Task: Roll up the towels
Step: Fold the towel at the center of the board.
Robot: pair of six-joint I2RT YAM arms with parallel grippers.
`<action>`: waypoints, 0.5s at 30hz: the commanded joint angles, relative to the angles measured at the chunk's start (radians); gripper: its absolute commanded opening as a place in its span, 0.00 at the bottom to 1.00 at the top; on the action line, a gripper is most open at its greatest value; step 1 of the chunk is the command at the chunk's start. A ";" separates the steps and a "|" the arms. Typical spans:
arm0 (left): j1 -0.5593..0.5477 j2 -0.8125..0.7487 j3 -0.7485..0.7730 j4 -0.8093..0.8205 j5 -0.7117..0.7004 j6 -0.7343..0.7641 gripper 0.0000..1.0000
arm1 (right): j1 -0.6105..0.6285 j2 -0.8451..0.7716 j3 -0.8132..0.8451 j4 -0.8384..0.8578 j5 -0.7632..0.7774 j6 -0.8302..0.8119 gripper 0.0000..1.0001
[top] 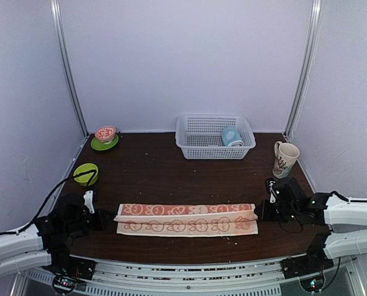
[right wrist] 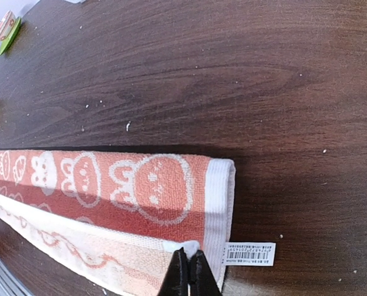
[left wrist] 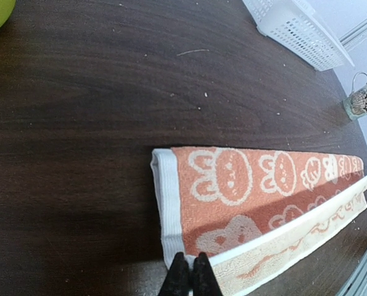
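I see the orange-red terry towel with white rabbit figures lying in the near-middle of the dark brown wooden table. It is folded into a long strip from 9 o'clock to 3 o'clock, and its pale back side is turned over along the near edge. The left gripper is clenched at the near corner of the strip's 9 o'clock end, and the white hem runs into its tips. As far as I can see, it grasps this pale flap. The right gripper is squeezed together on the flap's corner at the 3 o'clock end. Just beside it, a white barcode tag sticks out from the hem, flat on the wood; its print is too small for me to read. At 12 o'clock from the strip, well apart, stands a white plastic lattice basket, with a light blue cup lying in its right part. At 2 o'clock stands a cream ceramic mug with brown drawings.
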 commanded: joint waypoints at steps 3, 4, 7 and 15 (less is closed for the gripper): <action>0.005 0.015 0.001 -0.054 -0.011 -0.006 0.33 | 0.009 -0.021 -0.028 -0.051 0.035 0.008 0.18; 0.004 0.010 0.009 -0.082 -0.009 -0.012 0.41 | 0.011 -0.034 -0.029 -0.059 0.028 0.009 0.33; 0.003 -0.048 0.044 -0.187 -0.003 -0.031 0.56 | 0.013 -0.086 -0.025 -0.097 -0.006 0.011 0.60; 0.000 -0.284 0.081 -0.282 0.003 -0.113 0.78 | 0.014 -0.232 0.067 -0.232 0.004 -0.008 0.70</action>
